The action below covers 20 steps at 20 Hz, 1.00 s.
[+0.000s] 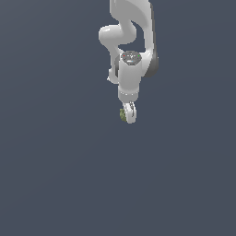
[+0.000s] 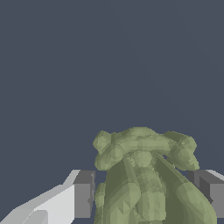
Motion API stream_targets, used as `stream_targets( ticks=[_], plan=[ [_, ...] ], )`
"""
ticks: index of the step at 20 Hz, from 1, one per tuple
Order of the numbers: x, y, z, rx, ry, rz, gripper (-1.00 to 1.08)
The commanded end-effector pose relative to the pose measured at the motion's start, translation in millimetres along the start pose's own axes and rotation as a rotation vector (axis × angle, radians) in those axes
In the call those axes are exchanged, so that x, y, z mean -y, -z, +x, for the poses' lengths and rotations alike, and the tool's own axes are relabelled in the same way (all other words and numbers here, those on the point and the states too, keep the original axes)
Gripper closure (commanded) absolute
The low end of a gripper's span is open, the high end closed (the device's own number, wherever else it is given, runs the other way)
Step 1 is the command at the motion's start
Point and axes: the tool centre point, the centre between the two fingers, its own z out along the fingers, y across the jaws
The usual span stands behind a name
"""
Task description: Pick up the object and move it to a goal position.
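The olive-green lumpy object (image 2: 144,175) sits between my two fingers in the wrist view, its bumpy head sticking out past the fingertips (image 2: 83,194). Both grey pads press against its sides. In the exterior view my white gripper (image 1: 128,115) points downward below the arm, and a small patch of the green object (image 1: 123,114) shows at the fingers' edge on the exterior view's left. The rest of the object is hidden behind the fingers there.
A plain dark blue-grey surface (image 1: 55,175) fills both views. The white arm (image 1: 131,41) reaches in from the top of the exterior view. No goal marker shows.
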Motion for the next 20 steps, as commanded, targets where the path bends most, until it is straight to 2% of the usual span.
stream_targets(
  ticks=[1,20],
  plan=[
    [0,24,-8,-0.001,-0.001,0.0,1.08],
    [6,215,-78,-0.003,0.0,0.0,1.08]
  ],
)
